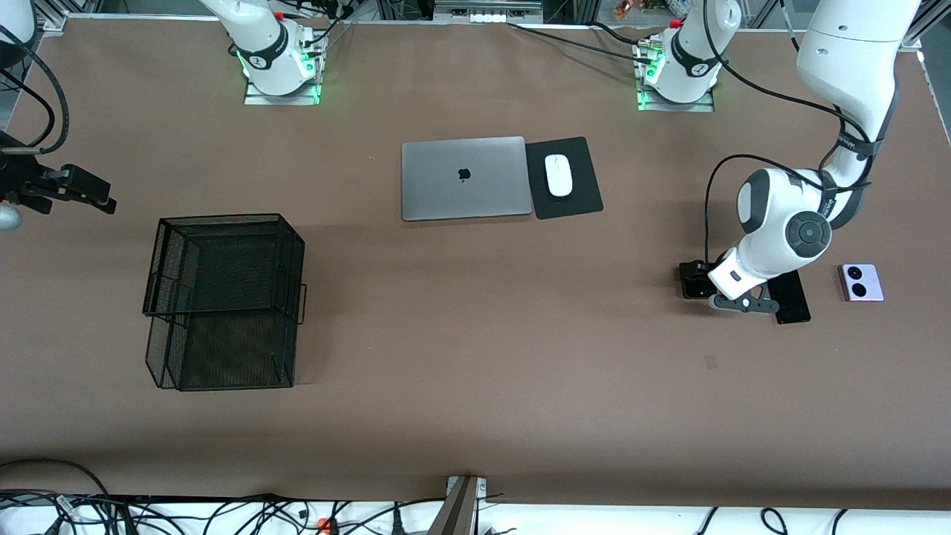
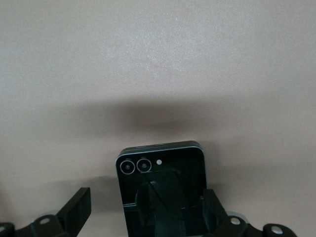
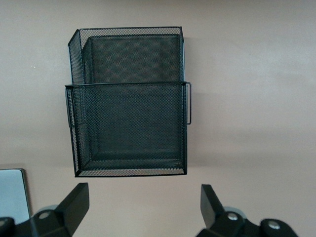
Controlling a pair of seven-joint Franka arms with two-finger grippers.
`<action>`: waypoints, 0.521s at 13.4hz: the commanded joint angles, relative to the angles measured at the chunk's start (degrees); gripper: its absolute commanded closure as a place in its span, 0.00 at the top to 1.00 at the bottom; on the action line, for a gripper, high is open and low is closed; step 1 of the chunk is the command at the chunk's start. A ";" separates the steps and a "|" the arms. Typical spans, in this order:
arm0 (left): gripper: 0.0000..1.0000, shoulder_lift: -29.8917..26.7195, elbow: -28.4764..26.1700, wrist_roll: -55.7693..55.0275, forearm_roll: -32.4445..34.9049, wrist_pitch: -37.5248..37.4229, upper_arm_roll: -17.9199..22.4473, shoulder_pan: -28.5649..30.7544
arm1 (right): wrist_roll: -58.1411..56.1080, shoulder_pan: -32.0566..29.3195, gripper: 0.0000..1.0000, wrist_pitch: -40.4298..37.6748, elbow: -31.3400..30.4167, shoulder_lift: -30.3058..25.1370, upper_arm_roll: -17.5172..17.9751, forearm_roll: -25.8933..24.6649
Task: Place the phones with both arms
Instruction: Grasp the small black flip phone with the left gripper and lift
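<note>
Black squarish phone (image 2: 160,190) lies flat on my counter (image 1: 475,371), directly under the left gripper (image 2: 148,212), between its released fingers; right gripper (image 3: 143,212) waits, released.

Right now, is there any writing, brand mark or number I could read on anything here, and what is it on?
No readable words or numbers anywhere.
Laptop: a dark apple-shaped logo on its grey lid, a sign only, no text.
Left arm: small light marking on a black band near its wrist, too small to read.
Arm bases: black bands with a mark, too small to read.
Small black phone, lavender phone, mouse, mesh basket: nothing printed.
</note>
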 commanded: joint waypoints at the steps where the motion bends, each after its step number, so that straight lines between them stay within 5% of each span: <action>1: 1.00 0.47 -0.23 1.02 0.06 0.62 -0.53 1.34 | 0.28 -0.48 1.00 -0.56 -0.30 -0.97 0.29 0.88; 7: 1.00 1.18 -0.41 1.11 -5.74 0.62 -1.76 1.69 | 0.28 -0.48 1.00 -0.38 -0.30 -0.80 0.29 0.88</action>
